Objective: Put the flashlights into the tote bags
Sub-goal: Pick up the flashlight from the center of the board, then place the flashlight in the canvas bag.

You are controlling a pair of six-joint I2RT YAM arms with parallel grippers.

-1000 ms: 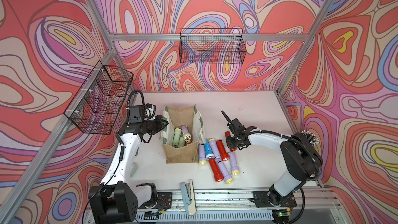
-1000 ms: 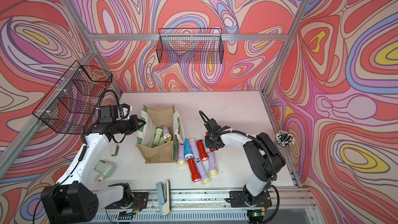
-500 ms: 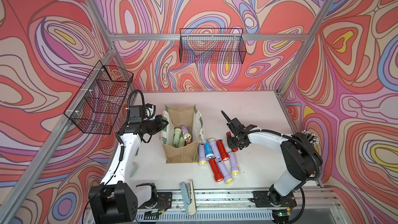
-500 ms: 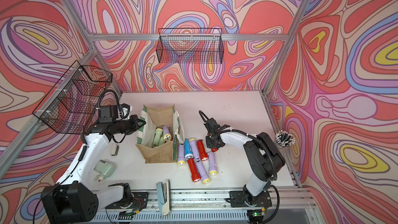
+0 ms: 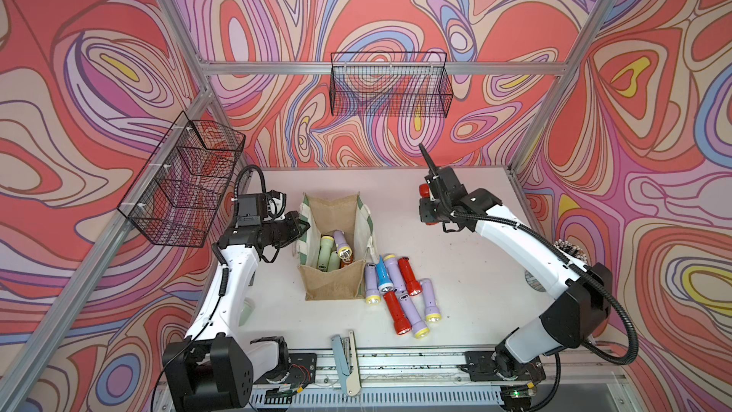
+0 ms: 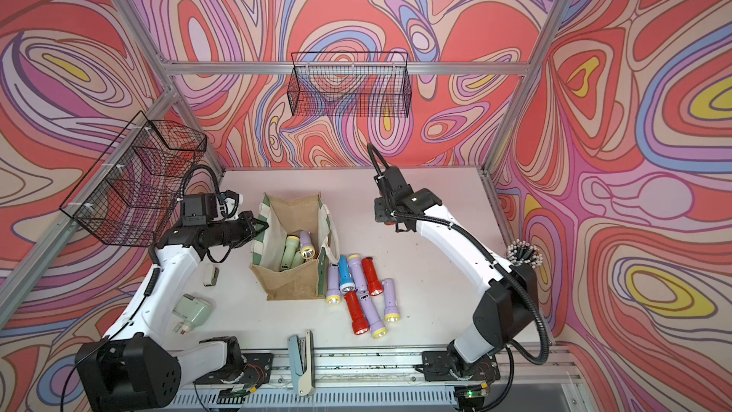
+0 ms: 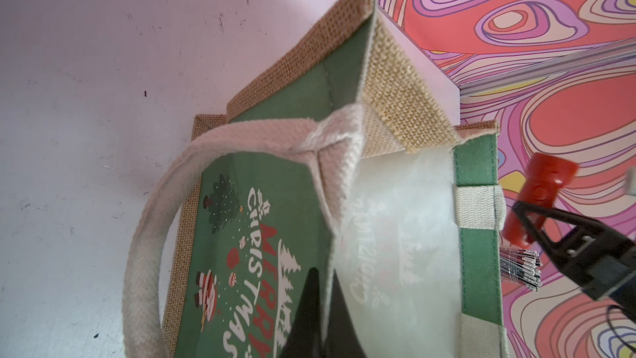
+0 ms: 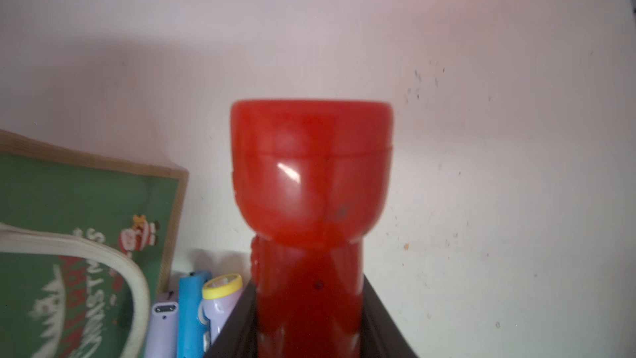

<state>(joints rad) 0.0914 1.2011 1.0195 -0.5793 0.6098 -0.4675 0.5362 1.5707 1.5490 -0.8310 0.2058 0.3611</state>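
The tote bag [image 5: 334,283] [image 6: 293,279] stands open left of table centre, jute with green-and-white side panels. My left gripper [image 5: 303,227] [image 7: 325,277] is shut on the rim of its left side panel, holding the mouth open. Inside lie two pale green flashlights [image 5: 325,251], a lilac one [image 5: 341,243] and an orange-red one [image 5: 347,259]. Several more flashlights [image 5: 396,291] [image 6: 360,287] lie on the table right of the bag. My right gripper [image 5: 426,202] [image 8: 308,291] is shut on a red flashlight [image 8: 309,173] [image 7: 540,191], held in the air right of the bag.
Black wire baskets hang on the back wall [image 5: 390,85] and the left wall [image 5: 182,184]. A pale green device [image 6: 192,311] and a small grey item [image 6: 210,275] lie beside the left arm. A stapler [image 5: 344,358] sits at the front edge. A bundle of rods [image 6: 523,255] stands at the right edge.
My right gripper has risen from beside the pile and moved toward the back, carrying the red flashlight. The left arm and the bag have not moved.
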